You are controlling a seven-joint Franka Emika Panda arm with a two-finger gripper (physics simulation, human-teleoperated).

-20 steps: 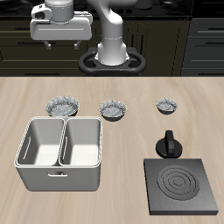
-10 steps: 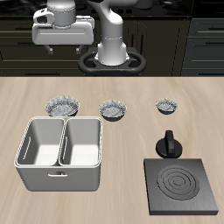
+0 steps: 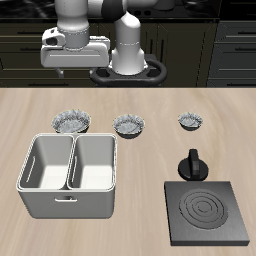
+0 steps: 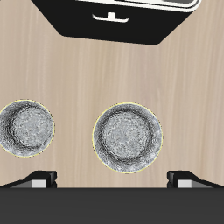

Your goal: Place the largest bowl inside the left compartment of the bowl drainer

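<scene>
While gripper (image 3: 62,72) drops lower than 1 s ago toward largest bowl (image 3: 72,122) | fingers spread, empty | bowl drainer (image 3: 69,178) near, left compartment (image 3: 94,163) vacant | approach phase

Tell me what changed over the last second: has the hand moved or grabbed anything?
The hand has come lower, nearer the table, holding nothing. The three grey-white speckled bowls, including the largest bowl, the light grey two-compartment bowl drainer and the dark square stove plate stayed where they were.
</scene>
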